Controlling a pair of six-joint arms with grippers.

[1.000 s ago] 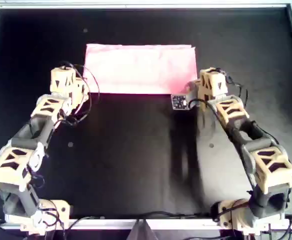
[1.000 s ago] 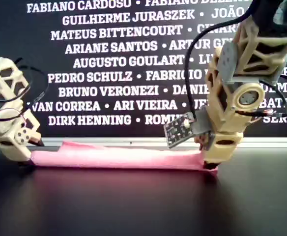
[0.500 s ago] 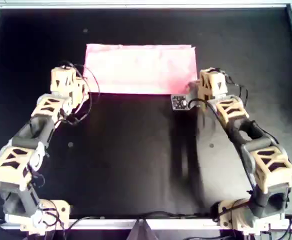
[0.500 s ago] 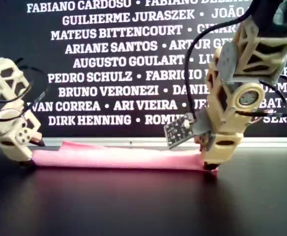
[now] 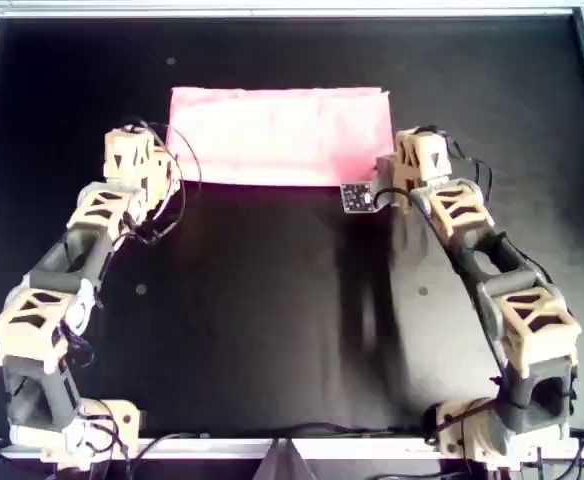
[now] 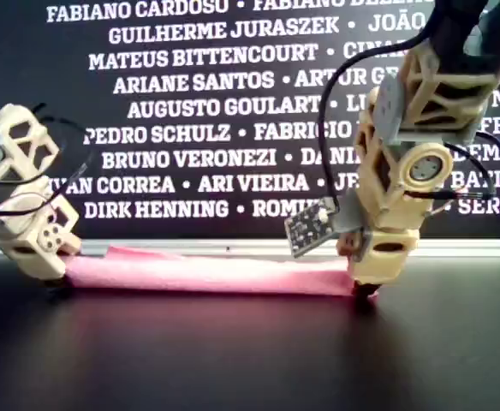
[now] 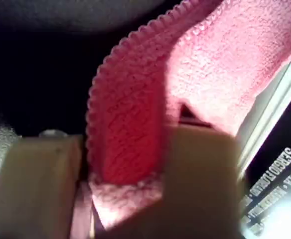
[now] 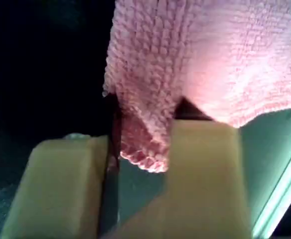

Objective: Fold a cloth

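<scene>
Cloth corners between fingers of left gripper and right gripper.

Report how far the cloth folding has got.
Done, apparently: the cloth lies as a flat rectangle, seemingly already folded once; layers show at its edge in the left wrist view. In hand: the left gripper and the right gripper each have a near corner between their fingers. Left: likely carrying those corners across for another fold, then letting go.
</scene>
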